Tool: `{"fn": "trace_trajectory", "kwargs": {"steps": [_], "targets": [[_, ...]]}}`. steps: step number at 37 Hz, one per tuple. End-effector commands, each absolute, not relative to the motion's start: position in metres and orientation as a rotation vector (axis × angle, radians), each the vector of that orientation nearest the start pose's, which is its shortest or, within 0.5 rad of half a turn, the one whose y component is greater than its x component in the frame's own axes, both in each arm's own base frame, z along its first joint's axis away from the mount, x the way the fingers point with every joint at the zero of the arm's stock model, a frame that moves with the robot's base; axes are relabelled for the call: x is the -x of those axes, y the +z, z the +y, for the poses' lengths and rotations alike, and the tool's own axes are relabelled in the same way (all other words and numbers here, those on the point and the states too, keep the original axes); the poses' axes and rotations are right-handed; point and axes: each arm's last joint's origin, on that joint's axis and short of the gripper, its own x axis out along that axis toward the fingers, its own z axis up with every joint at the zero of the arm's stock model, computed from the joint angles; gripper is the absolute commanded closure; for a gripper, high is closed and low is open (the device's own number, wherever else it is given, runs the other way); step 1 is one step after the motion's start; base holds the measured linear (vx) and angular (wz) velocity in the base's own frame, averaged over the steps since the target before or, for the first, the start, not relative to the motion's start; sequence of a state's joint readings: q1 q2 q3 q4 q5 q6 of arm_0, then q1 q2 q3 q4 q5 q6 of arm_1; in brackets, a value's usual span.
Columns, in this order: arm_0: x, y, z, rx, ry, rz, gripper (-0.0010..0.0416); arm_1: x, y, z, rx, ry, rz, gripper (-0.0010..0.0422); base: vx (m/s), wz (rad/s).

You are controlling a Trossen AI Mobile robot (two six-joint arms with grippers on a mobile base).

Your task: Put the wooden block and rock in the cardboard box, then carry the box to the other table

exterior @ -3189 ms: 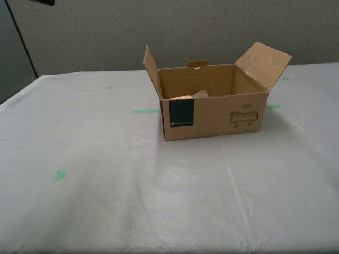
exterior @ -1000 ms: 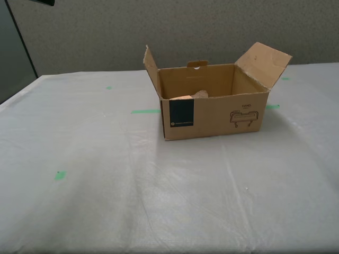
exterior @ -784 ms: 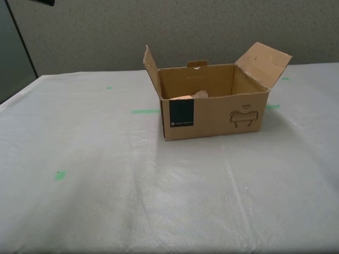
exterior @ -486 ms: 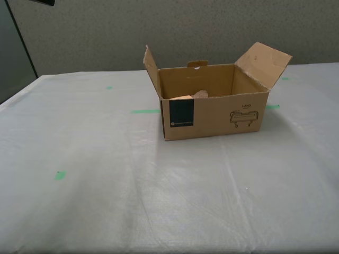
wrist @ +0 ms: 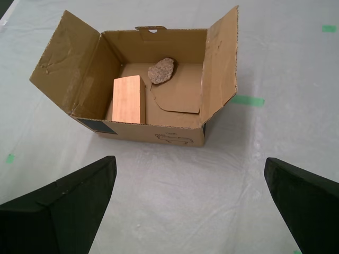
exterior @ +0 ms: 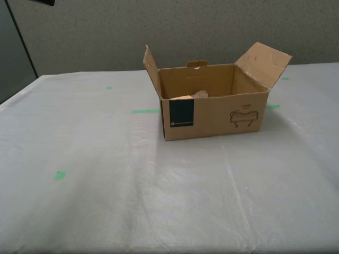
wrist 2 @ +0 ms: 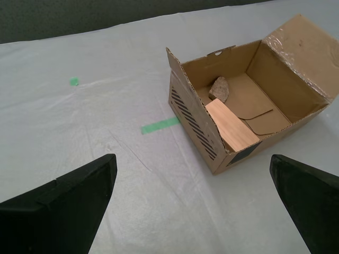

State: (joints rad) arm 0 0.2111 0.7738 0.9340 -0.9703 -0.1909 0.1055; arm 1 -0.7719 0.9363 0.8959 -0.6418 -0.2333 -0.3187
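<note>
Sitting on the wrinkled grey-white table (exterior: 79, 201) w/ green tape marks (exterior: 60, 175), the cardboard box (exterior: 212, 114) has its flaps up. Inside, per both wrist views: the wooden block (wrist: 128, 99) lies flat on the box floor, the rock (wrist: 162, 70) just beside it toward the back wall, apparently not touching. My first pincer (wrist: 190, 201) and my second pincer (wrist 2: 193, 203) both hang above the table short of the box, jaws spread wide, nothing between them; neither touches the box. Only a dark gripper tip shows in the exterior view.

Judgement: task looks essentially done, so the main risk is a needless bump. If either pincer drops or swings toward the box, a fingertip could catch an upright flap and drag or tip the box. Wrinkled cover could also snag a low fingertip and pull the box along w/ it. Safest is to back off high.
</note>
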Motion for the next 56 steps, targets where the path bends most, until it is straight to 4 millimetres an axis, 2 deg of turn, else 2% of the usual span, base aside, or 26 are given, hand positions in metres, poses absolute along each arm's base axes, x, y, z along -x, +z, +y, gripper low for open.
{"fn": "trace_trajectory", "kwargs": {"steps": [1,56], "targets": [[-0.1258,0.3168,0.0326,-0.088,0.336,0.833,0.0016,-0.1374,0.306,-0.1243,-0.027,-0.41,0.675,0.0016,0.0,0.0],[-0.1258,0.3169,0.0326,-0.088,0.336,0.832,0.0016,-0.1374,0.3059,-0.1243,-0.028,-0.41,0.675,0.0016,0.0,0.0]]}}
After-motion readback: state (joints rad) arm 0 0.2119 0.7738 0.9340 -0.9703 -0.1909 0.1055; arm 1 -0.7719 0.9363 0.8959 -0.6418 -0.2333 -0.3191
